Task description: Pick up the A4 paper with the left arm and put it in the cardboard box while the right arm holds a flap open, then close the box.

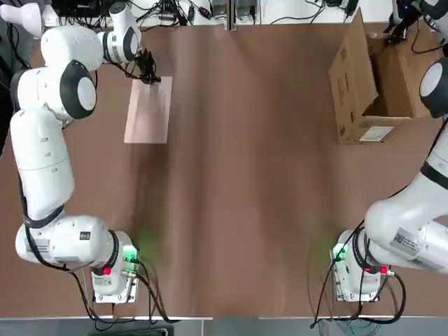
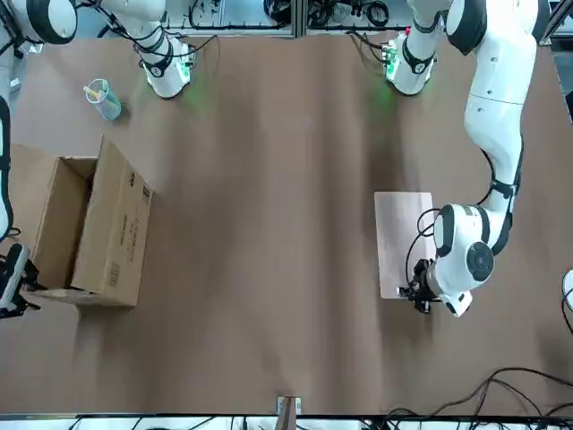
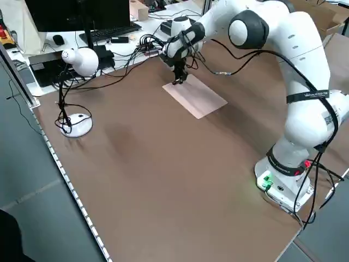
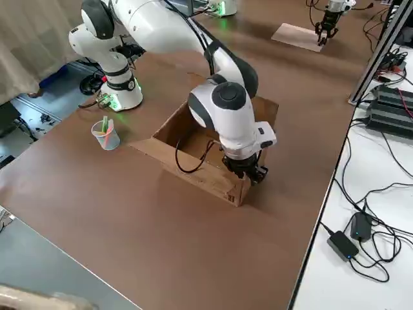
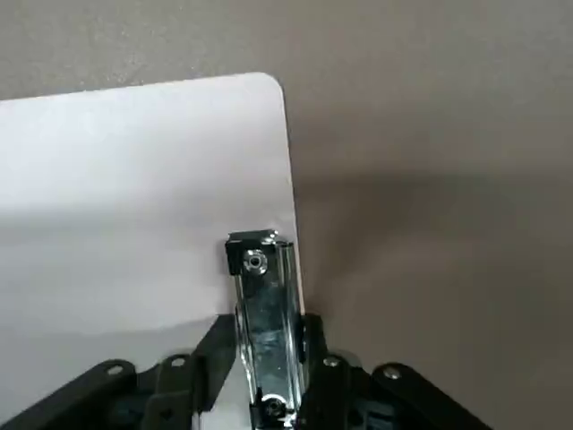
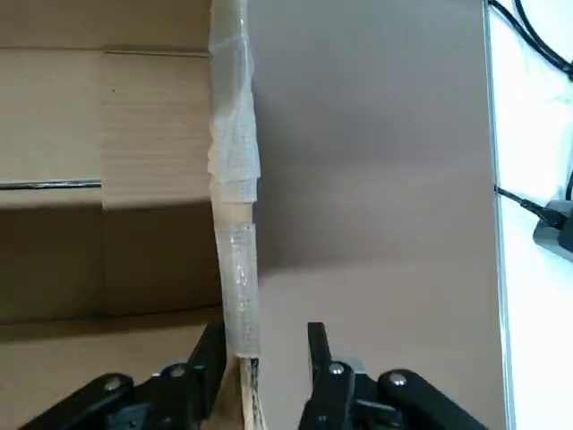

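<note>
The left gripper (image 5: 269,358) had its fingers part open around the silver clip (image 5: 264,313) at one short edge of the single A4 paper (image 1: 148,110), which lay flat on the brown table (image 1: 238,196) at the far left. The right gripper (image 6: 260,367) straddled a taped flap edge (image 6: 235,224) of the one cardboard box (image 2: 98,237) at the far right, fingers spread, not gripping. The wide middle lay bare between them; a plastic cup (image 2: 103,98), a desk lamp (image 3: 76,98) and cabled desks ringed the table's edges.
</note>
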